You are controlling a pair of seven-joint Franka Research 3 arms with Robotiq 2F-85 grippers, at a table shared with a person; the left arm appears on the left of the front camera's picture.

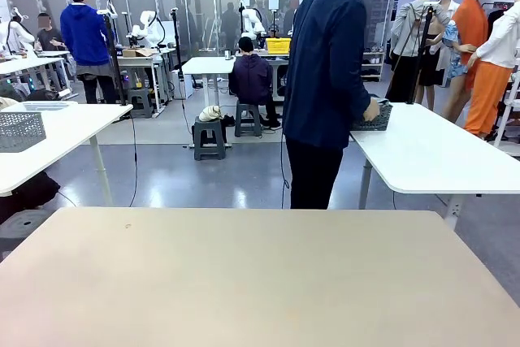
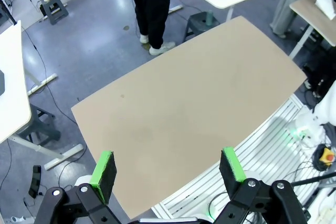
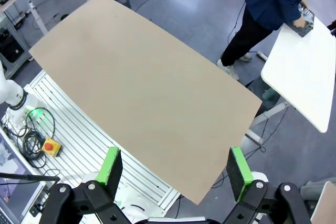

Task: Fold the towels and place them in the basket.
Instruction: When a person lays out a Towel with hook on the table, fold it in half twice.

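Note:
The towels are out of view. A dark mesh basket (image 1: 375,117) rests on the white side table (image 1: 439,152) at the right, and a person in a dark blue jacket (image 1: 325,71) has both hands at it. From the right wrist view the basket (image 3: 306,23) lies at the far right edge. My left gripper (image 2: 168,165) hangs open high above the bare tan table (image 2: 184,103). My right gripper (image 3: 176,165) is open too, high over the same table (image 3: 142,82), with nothing between its green pads.
The tan table (image 1: 260,282) fills the foreground. A paler grey mesh basket (image 1: 20,129) stands on another white table at the left. Stools, cables and other people are farther back on the grey floor.

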